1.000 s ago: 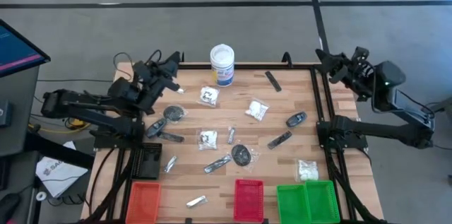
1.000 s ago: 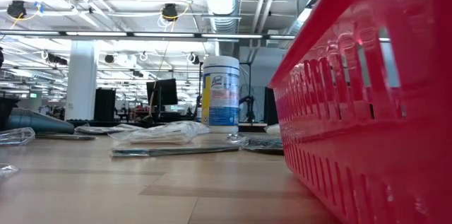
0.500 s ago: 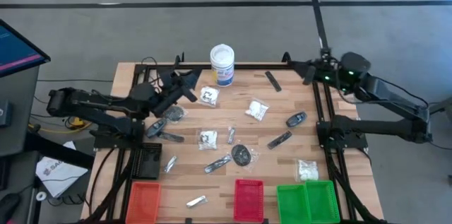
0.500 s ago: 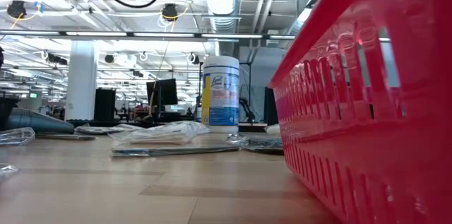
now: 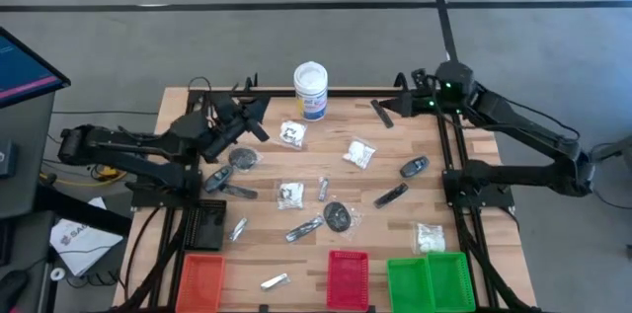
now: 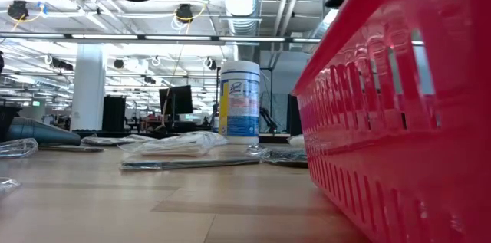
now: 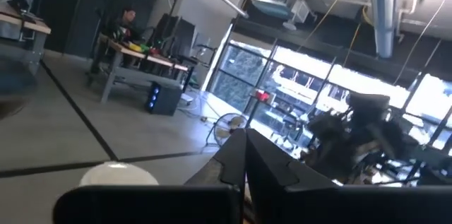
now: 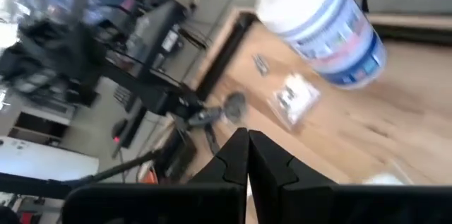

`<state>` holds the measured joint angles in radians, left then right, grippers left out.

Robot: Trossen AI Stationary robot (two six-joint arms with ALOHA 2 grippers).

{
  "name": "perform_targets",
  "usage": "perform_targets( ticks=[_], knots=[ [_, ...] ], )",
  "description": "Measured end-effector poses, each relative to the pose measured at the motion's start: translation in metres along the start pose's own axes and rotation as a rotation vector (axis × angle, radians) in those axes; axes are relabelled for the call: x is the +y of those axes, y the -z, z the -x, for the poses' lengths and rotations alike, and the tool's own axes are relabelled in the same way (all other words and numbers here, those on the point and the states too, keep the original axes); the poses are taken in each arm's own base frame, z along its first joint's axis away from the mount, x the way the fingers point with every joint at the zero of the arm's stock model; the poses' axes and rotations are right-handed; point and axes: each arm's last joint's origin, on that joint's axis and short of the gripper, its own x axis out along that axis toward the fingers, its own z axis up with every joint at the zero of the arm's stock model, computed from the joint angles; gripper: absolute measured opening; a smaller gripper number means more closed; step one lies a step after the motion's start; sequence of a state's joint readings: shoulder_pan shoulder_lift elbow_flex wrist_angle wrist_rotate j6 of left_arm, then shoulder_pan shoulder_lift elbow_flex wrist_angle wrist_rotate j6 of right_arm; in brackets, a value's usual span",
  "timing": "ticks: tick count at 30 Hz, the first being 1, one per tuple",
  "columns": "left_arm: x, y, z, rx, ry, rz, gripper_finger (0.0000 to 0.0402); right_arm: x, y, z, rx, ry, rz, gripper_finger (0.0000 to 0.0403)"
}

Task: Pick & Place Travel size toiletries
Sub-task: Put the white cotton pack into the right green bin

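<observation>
The travel size toiletries lie scattered on the wooden table (image 5: pixel 395 254): clear packets with white contents (image 5: pixel 291 133) (image 5: pixel 358 153), dark discs (image 5: pixel 243 158) (image 5: pixel 339 216), slim black sticks (image 5: pixel 381 114) (image 5: pixel 392 195) and small silvery sachets (image 5: pixel 324 189). My left gripper (image 5: pixel 261 106) is shut and empty. It hovers above the far left of the table, pointing toward the white tub (image 5: pixel 310 91). My right gripper (image 5: pixel 399 104) is shut and empty too, high over the far right part, pointing left past the black stick. In both wrist views the fingers (image 7: pixel 246 160) (image 8: pixel 247 153) meet with nothing between them.
The white tub with a blue label (image 8: pixel 321 26) stands at the far edge between the two grippers. Orange (image 5: pixel 200 278), red (image 5: pixel 348 278) and green (image 5: pixel 430 281) trays line the near edge. Dark frame rails run along the table's left and right sides.
My right gripper has swung in from beyond the far right corner toward the table's left. It has sunk and tipped from pointing away to pointing left and slightly down over the far edge. My left gripper has sunk a little and tipped nearer to level. Both have stayed shut.
</observation>
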<state>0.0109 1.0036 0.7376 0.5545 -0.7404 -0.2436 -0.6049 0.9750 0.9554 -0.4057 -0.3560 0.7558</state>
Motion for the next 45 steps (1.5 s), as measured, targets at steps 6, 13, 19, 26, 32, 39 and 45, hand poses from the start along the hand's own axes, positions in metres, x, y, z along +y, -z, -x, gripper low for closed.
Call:
perform_targets(
  ticks=[6, 13, 19, 26, 32, 39, 45],
  knots=[
    [-0.002, -0.01, 0.005, 0.006, 0.139, 0.073, 0.0003, -0.018, 0.0, -0.025, 0.123, 0.046, -0.044, 0.0],
    [-0.005, -0.002, 0.002, 0.054, 0.188, 0.149, 0.0003, -0.046, 0.009, -0.062, 0.328, 0.137, -0.105, 0.0],
    [-0.007, 0.003, 0.0, 0.081, 0.222, 0.181, 0.0003, -0.067, 0.015, -0.08, 0.427, 0.218, -0.118, 0.0],
    [-0.01, 0.019, -0.006, 0.146, 0.242, 0.21, 0.0003, -0.096, 0.026, -0.095, 0.571, 0.345, -0.186, 0.0],
    [-0.013, 0.039, -0.014, 0.215, 0.218, 0.259, 0.0003, -0.106, 0.033, -0.103, 0.643, 0.385, -0.199, 0.0],
    [-0.012, 0.048, -0.019, 0.26, 0.265, 0.235, 0.0003, -0.108, 0.033, -0.105, 0.634, 0.4, -0.223, 0.0],
    [0.003, 0.04, -0.031, 0.29, 0.373, 0.168, 0.0003, -0.105, 0.036, -0.105, 0.638, 0.417, -0.293, 0.0001]
  ],
)
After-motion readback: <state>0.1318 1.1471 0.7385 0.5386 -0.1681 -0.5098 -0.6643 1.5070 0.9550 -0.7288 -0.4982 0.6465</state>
